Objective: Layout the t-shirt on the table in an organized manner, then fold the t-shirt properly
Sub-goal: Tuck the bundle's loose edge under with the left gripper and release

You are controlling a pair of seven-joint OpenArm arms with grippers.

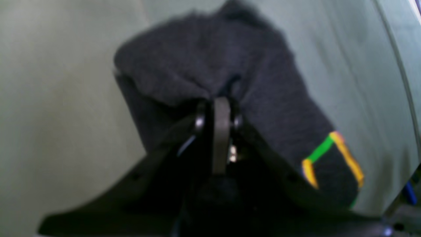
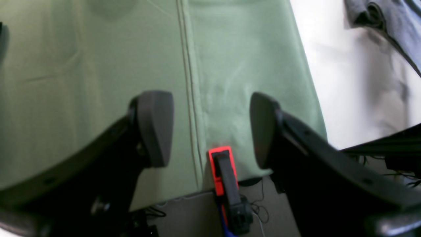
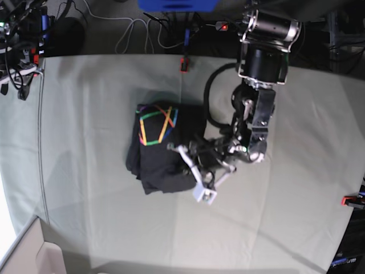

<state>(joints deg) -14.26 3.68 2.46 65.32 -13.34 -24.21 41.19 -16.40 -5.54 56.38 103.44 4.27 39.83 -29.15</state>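
The black t-shirt [image 3: 157, 151] lies bunched in a compact heap in the middle of the pale grey-green table [image 3: 85, 103], its multicoloured line print [image 3: 155, 124] facing up at the far side. My left gripper [image 3: 181, 153] reaches into the heap's right edge. In the left wrist view the left gripper [image 1: 221, 108] is shut on a fold of the shirt [image 1: 204, 62], with the print [image 1: 332, 158] at lower right. My right gripper [image 2: 210, 128] is open and empty above the table [image 2: 82, 65] near its edge. The right arm is mostly out of the base view.
A red clamp [image 2: 221, 164] grips the table edge just below my right gripper. Other red clamps sit at the far edge [image 3: 184, 63] and the right edge [image 3: 349, 200]. A pale box [image 3: 34, 257] stands at the near left corner. Cables and gear [image 3: 23, 34] lie beyond the far left.
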